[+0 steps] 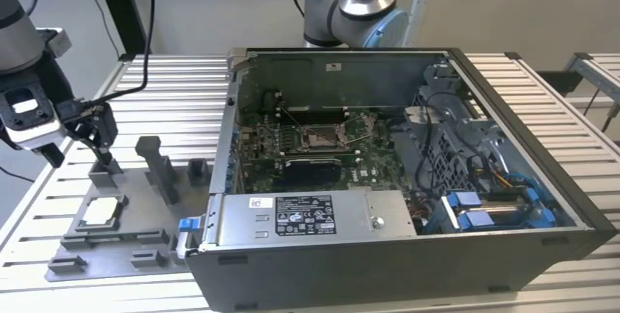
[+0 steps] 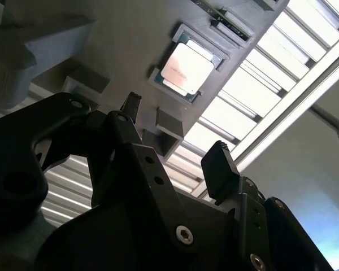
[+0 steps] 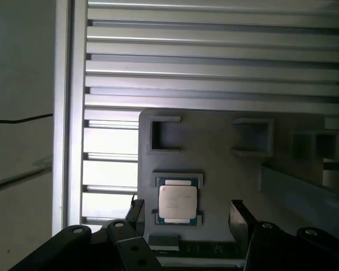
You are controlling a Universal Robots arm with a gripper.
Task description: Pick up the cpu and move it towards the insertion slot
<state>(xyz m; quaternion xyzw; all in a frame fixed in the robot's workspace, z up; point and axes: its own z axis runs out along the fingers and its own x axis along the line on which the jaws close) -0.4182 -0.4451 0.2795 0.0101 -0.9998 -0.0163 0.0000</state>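
A slatted aluminium table [image 1: 542, 80] carries everything. Over it the black two-fingered claw [image 2: 175, 124] hangs spread wide and empty above the small flat silver-topped cpu [image 3: 178, 204], which is seated in a pocket of the grey plastic fixture plate [image 3: 214, 152]. The chip is probably light, stiff, slick on top and delicate underneath. A pinch on opposite rim edges looks best, as the pocket walls leave little slack. In the exterior view the square metal-framed insertion slot [image 1: 323, 136] lies at two o'clock from the cpu, beyond a grey upright post [image 1: 160, 171] and the open case wall [image 1: 232, 131].

flat square silvery cpu [image 1: 100, 213] in grey plastic fixture tray [image 1: 107, 245] | tray at exterior view's left of open computer case [image 1: 388, 269] | square metal-framed insertion slot [image 1: 320, 136] inside case
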